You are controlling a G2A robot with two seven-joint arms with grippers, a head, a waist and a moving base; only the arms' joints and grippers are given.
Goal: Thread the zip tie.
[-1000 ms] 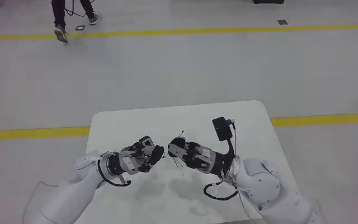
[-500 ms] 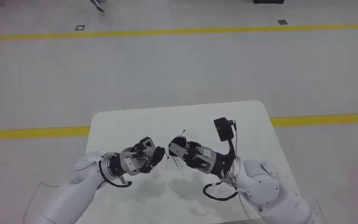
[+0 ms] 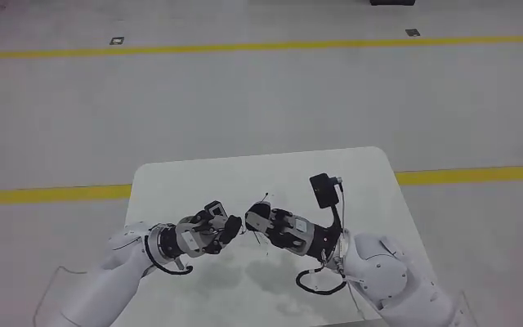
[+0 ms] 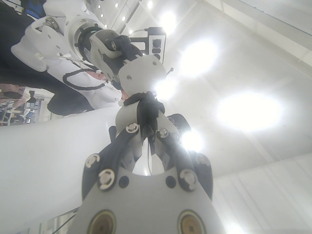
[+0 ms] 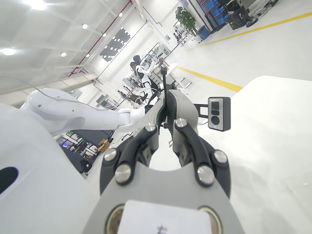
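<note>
finding: the zip tie (image 5: 165, 91) is held in the air above the table (image 3: 204, 176), between the two grippers, which stand tip to tip near the table's middle. the right gripper (image 5: 165, 113) has its jaws closed flat on the strap, and the head (image 5: 163, 70) stands clear beyond the fingertips. the left gripper (image 4: 146, 120) is also closed. a thin black strand runs between its fingers, judged to be the tie's free end, though glare from the ceiling lights hides the exact contact.

step in hand, as judged: bringing the free end round to the head's slot.

recommendations:
- keep the right grip firm and the head still. you have a small target, so let one side act as a fixed reference.
- do the fine aiming with the left arm only. line the tip up with the slot axis before you advance, not while advancing.
- feed slowly. the strap is springy and will flick aside if it meets the head's edge at an angle.
- hold the free end close to its tip so it does not droop. regrip if too much length hangs loose.
- check the strap's ridged face is turned the right way for the head. this cannot be confirmed from here.

change noted: against the top view a second ago, both grippers have stayed in nearly the same place over the table. they remain as close to each other, and the tie stays off the surface.
</note>
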